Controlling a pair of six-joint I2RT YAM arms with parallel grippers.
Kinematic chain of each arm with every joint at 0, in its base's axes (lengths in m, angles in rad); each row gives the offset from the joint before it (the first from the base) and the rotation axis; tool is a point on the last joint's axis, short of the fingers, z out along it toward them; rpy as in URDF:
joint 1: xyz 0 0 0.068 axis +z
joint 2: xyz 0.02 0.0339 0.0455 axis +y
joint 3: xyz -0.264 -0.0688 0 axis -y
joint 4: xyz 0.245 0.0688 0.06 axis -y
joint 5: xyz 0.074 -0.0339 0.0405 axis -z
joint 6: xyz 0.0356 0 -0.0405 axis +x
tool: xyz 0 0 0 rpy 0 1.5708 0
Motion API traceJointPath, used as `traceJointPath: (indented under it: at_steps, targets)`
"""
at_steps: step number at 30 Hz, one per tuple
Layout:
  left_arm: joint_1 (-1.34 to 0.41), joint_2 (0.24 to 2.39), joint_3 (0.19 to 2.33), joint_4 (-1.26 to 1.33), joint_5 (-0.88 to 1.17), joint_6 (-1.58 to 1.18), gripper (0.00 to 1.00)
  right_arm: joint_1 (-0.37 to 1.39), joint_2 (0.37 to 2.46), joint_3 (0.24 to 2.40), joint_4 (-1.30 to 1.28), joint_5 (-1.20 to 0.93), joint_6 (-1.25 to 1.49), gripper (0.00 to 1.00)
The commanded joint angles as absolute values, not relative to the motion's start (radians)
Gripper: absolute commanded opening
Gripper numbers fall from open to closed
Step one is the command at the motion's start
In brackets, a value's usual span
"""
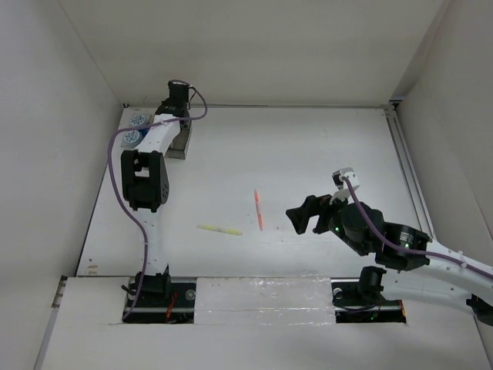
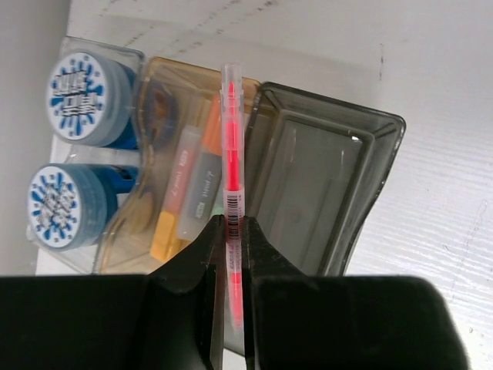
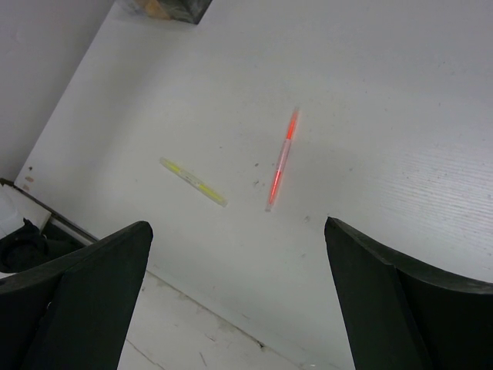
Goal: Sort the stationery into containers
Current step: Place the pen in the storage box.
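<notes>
My left gripper [image 2: 232, 231] is shut on a thin orange-red pen [image 2: 231, 146], held over the wall between the amber bin [image 2: 166, 71] and the smoky grey bin [image 2: 385, 132]. The amber bin holds several orange-capped markers [image 2: 192, 189]. Two blue-and-white rolls [image 2: 79, 96] [image 2: 65, 204] fill the clear bin [image 2: 104, 46]. In the top view the left gripper [image 1: 179, 116] hangs above the containers [image 1: 182, 145] at the back left. A second orange-red pen [image 1: 259, 210] [image 3: 281, 158] and a yellow pen [image 1: 219, 230] [image 3: 192, 182] lie on the table. My right gripper [image 1: 304, 216] [image 3: 239, 254] is open, just right of the orange-red pen.
White walls [image 1: 62, 116] close the table on the left, back and right. A raised strip with taped plastic [image 1: 262, 297] runs along the near edge by the arm bases. The left arm's purple cable [image 1: 115, 173] loops beside its links.
</notes>
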State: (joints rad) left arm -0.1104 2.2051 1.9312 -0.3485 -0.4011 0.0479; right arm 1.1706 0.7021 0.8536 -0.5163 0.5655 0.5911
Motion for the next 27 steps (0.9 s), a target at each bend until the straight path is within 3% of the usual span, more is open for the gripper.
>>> traceJointPath:
  at_steps: [1,18,21,27]
  targets:
    - [-0.114,2.194,1.911,-0.301,-0.385,0.049,0.0,1.164,0.698,0.858,-0.492,0.574,0.574,1.0]
    - [-0.114,2.212,1.884,-0.301,-0.362,0.015,0.0,1.164,0.716,0.857,-0.474,0.574,0.574,1.0]
    - [-0.114,2.212,1.872,-0.301,-0.35,0.015,0.06,1.164,0.707,0.857,-0.474,0.574,0.574,1.0]
    - [-0.132,2.203,1.881,-0.313,-0.341,-0.018,0.08,1.164,0.707,0.848,-0.474,0.574,0.574,1.0]
